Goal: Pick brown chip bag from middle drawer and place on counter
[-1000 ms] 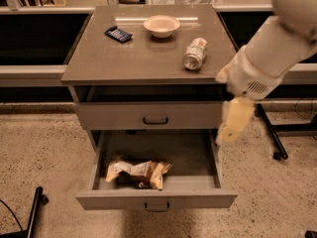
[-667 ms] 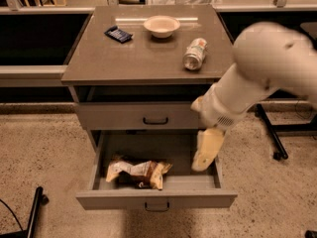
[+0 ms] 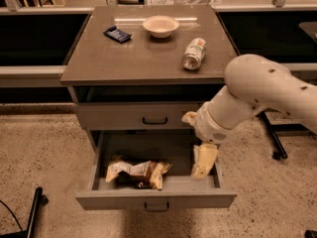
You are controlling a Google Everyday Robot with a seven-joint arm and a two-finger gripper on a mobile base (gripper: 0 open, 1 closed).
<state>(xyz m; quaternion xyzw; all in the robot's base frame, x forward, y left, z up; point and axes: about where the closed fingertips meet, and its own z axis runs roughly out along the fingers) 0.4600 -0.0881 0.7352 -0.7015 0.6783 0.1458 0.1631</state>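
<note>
The brown chip bag [image 3: 138, 171] lies crumpled in the left-centre of the open middle drawer [image 3: 156, 200], its dark middle between cream ends. My gripper [image 3: 203, 163] hangs pointing down from the white arm [image 3: 257, 90] inside the right part of the drawer, about a hand's width to the right of the bag and apart from it. It holds nothing that I can see. The grey-brown counter [image 3: 143, 58] is the cabinet top above.
On the counter are a small dark blue packet [image 3: 117, 34], a pale bowl [image 3: 160, 26] and a soda can [image 3: 193, 53] on its side. A closed drawer [image 3: 133, 115] sits above the open one. A black stand leg [image 3: 273, 138] is at the right.
The arm has swung left and down. The gripper has moved from the cabinet's right side, at the height of the closed drawer, into the right part of the open drawer. The bag has not moved.
</note>
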